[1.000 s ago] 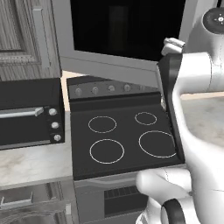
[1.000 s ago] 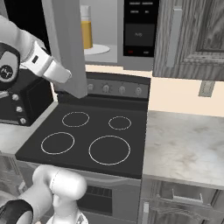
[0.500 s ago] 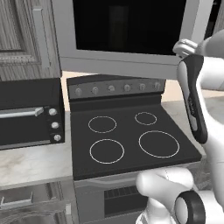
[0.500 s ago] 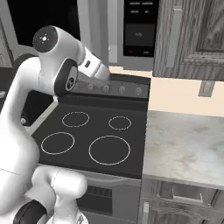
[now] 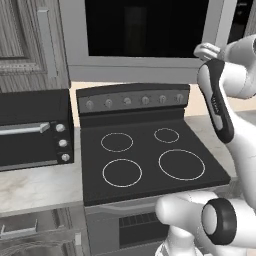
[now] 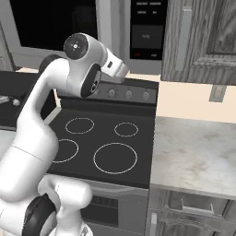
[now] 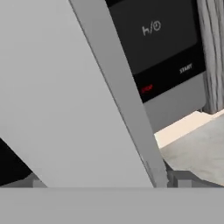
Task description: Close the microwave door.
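Starting at the left of the left base view: a black toaster oven [image 5: 30, 131] sits on the marble counter [image 5: 35, 187], just beside the black stove [image 5: 145, 155] with its four ring burners. Above the stove hangs the microwave [image 5: 145, 70], its door [image 5: 145, 30] lying nearly flat across the front, the black glass window facing the room and the long axis running left to right. The white arm [image 5: 220, 105] reaches up at the right end of the door.

Right base view: the microwave door [image 6: 50, 23] appears at upper left, the pale upright edge [image 6: 105, 23] beside the black button panel [image 6: 147, 32], then a wooden cabinet [image 6: 203, 41] further right. The arm's wrist [image 6: 115, 67] points up under the panel; the gripper itself is visible from this side.

Hand view: the grey door face [image 7: 57, 96] and its edge [image 7: 122, 96] run diagonally close before the camera, with the button panel [image 7: 162, 39] showing START and a red label behind. Finger tips are not discernible, so whether the claw is spread or closed cannot be told
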Motion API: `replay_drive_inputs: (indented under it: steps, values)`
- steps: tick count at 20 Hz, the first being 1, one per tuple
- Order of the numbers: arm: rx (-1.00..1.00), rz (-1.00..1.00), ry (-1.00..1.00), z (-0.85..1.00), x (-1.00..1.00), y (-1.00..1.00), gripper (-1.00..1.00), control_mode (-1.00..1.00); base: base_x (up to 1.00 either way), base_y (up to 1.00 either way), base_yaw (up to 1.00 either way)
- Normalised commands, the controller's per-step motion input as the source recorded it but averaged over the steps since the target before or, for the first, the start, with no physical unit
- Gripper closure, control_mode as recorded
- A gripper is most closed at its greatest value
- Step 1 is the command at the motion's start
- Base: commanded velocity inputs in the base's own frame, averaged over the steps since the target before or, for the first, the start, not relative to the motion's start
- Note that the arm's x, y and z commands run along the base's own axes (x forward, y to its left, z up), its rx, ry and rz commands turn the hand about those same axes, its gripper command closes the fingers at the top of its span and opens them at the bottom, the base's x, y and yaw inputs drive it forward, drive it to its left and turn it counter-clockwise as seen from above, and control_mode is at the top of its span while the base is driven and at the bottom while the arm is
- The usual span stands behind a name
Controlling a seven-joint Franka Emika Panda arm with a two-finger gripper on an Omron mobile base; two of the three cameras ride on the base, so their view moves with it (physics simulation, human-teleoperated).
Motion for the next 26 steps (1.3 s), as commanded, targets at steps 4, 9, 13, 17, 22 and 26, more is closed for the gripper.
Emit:
replay_drive_inputs:
  steps: [4, 9, 13, 17, 22, 26]
  values:
    - [-0.06, 0.0, -0.02, 0.0, 0.66, 0.0, -1.0, -1.0, 0.0, 0.0, 0.0]
    - [-0.02, 0.03, 0.0, 0.0, 0.74, -0.18, -1.0, -1.0, 0.0, 0.0, 0.0]
    - [0.0, 0.07, 0.0, 0.0, 0.81, -0.31, -1.0, -1.0, 0.0, 0.0, 0.0]
    - [0.0, 0.07, 0.0, 0.0, 0.74, -0.25, -1.0, -1.0, 0.0, 0.0, 0.0]
    - [0.0, 0.04, 0.0, 0.0, 0.61, -0.16, -1.0, -1.0, 0.0, 0.0, 0.0]
    - [0.0, 0.02, 0.0, 0.0, 0.37, -0.12, -1.0, -1.0, 0.0, 0.0, 0.0]
